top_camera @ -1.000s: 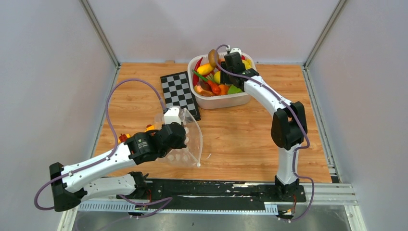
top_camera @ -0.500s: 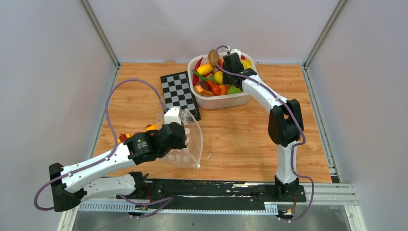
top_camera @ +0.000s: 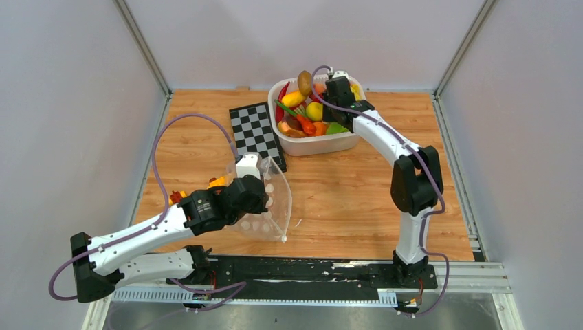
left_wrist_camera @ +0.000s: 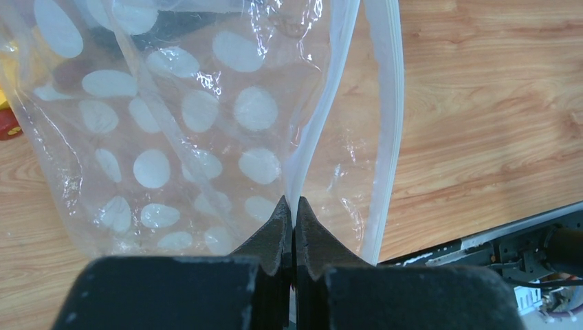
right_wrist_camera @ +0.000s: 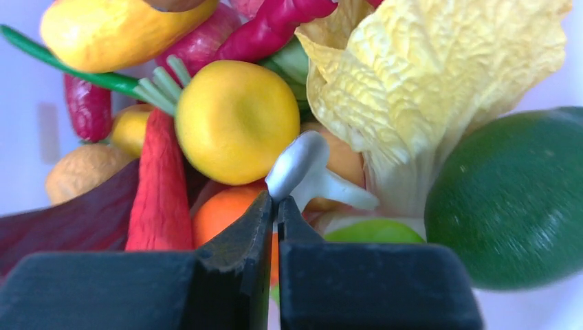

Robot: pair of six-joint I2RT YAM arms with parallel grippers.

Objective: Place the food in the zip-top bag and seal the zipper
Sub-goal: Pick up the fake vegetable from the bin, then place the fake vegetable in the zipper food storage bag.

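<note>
The zip-top bag (top_camera: 272, 203) stands open at the near left. My left gripper (left_wrist_camera: 293, 206) is shut on one lip of its whitish zipper (left_wrist_camera: 313, 130), and the other lip (left_wrist_camera: 390, 124) hangs apart from it. In the top view the left gripper (top_camera: 251, 195) is at the bag's mouth. The food fills the white tub (top_camera: 313, 145): a yellow round fruit (right_wrist_camera: 234, 120), a pale cabbage (right_wrist_camera: 440, 75), a green fruit (right_wrist_camera: 509, 199) and a red carrot (right_wrist_camera: 159, 192). My right gripper (right_wrist_camera: 276, 205) is inside the tub, shut on a small white mushroom (right_wrist_camera: 300, 165). In the top view the right gripper (top_camera: 336, 90) is over the tub's back.
A black and white chessboard (top_camera: 256, 133) lies left of the tub. Small red and yellow toy pieces (top_camera: 178, 196) sit behind my left arm, and one shows at the edge of the left wrist view (left_wrist_camera: 8, 127). The black base rail (top_camera: 309, 269) runs along the near edge.
My right arm has shifted slightly to the right inside the tub, its elbow swinging right. The left arm and the bag have barely moved.
</note>
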